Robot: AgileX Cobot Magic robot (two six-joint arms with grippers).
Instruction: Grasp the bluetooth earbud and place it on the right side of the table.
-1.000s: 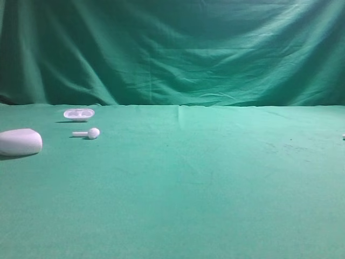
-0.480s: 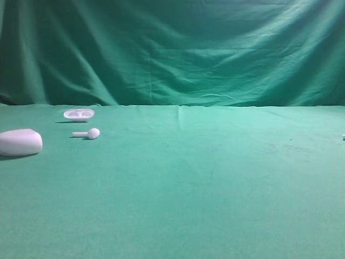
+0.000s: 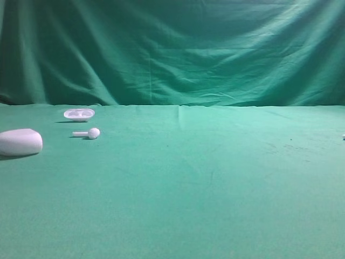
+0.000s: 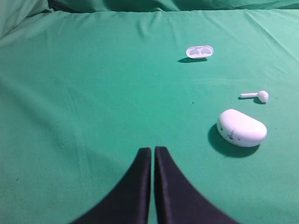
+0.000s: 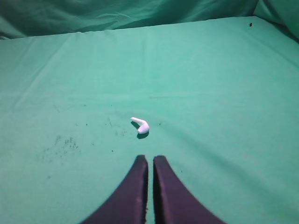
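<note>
Nothing's budged since the earlier frames, same layout on the green bench. No readable writing or brand anywhere; the pebble-shaped case only has a few tiny dark specks on its front, too small to make out.

The high view barely catches the bluetooth earbud, just a white speck at the far right edge. The right wrist view shows it properly: lying on the cloth just ahead of the right claw, not touching, fingers pressed together and holding nothing.

The left wrist view has the left claw also pinched closed and empty, with the case to its right, the long-stemmed earbud beyond that, and the open tray further back. The middle of the bench is bare cloth.
</note>
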